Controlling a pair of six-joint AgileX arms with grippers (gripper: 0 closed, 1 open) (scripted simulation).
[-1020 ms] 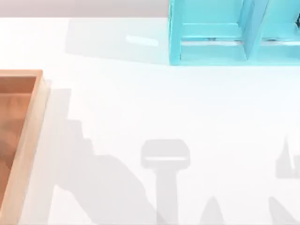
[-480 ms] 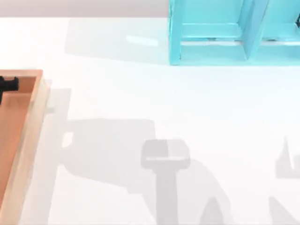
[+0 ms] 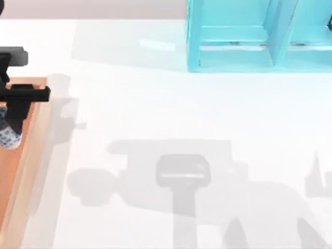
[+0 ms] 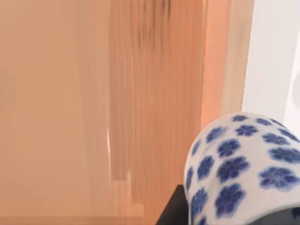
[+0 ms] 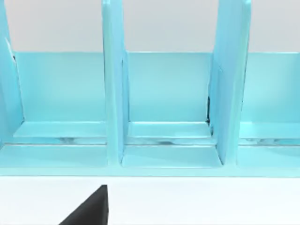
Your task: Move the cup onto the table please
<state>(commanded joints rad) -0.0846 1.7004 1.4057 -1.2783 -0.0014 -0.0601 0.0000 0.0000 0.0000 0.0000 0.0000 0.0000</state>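
Note:
The cup (image 3: pixel 7 137), white with blue flowers, hangs at the top view's far left over the orange-brown wooden tray (image 3: pixel 31 155). My left gripper (image 3: pixel 14 111) is black, sits just behind the cup and is shut on it. In the left wrist view the cup (image 4: pixel 243 168) looms close beside a black finger (image 4: pixel 171 211), with the tray floor (image 4: pixel 93 117) behind it. The white table (image 3: pixel 181 104) stretches out to the right of the tray. In the right wrist view one black fingertip (image 5: pixel 89 208) of my right gripper shows over the table in front of the shelf.
A turquoise shelf unit (image 3: pixel 259 36) stands at the back right, and its open compartments (image 5: pixel 164 117) face the right wrist camera. The tray's raised rim (image 3: pixel 44 104) lies between the cup and the table. Arm shadows fall across the table's front half.
My left gripper has come further into the top view at the far left, rising with the cup now visible in it. The arm's shadow has spread rightward across the table.

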